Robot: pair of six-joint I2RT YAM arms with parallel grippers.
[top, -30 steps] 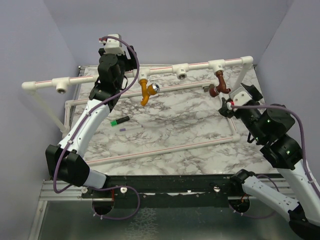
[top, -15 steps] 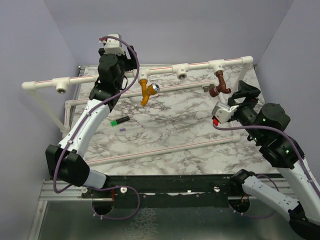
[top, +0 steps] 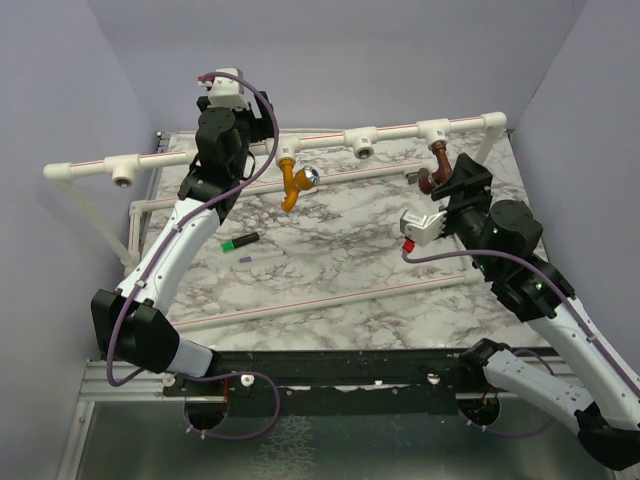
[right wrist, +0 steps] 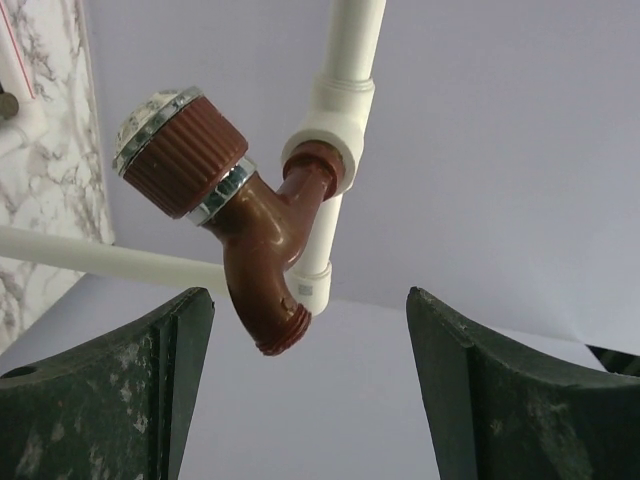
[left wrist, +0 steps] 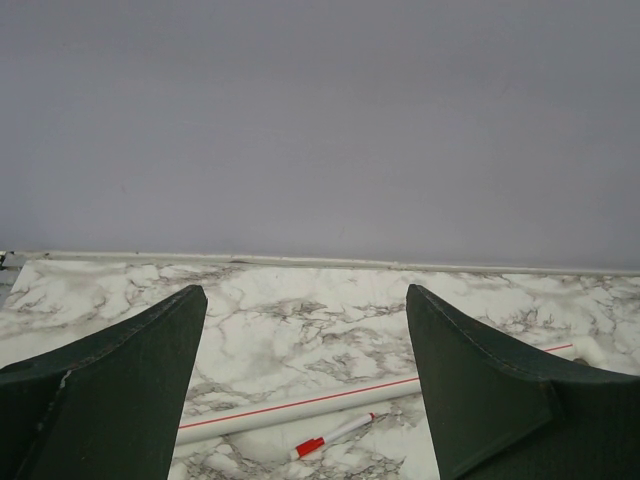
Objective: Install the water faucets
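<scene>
Brown faucet (right wrist: 250,250): screwed into a white T-fitting (right wrist: 335,115) at the right end of the raised pipe rail (top: 250,148), spout curving down, ribbed knob to one side.
Orange-yellow faucet (top: 291,183): hangs from the same rail left of centre, well apart from the brown one, with its silver knob on its right side.
Right gripper (top: 460,180): just beside the brown faucet and aimed at it. Its jaws stand wide with nothing between them, and the fingers do not touch the tap.
Left gripper (left wrist: 305,290): raised near the rail, left of the orange-yellow faucet, facing the back wall. Its jaws are spread wide and hold nothing.
Green marker (top: 240,241): lies on the marble tabletop (top: 340,260), near the left arm.
Red-and-white pen (left wrist: 335,435): lies beside a low pipe.
</scene>
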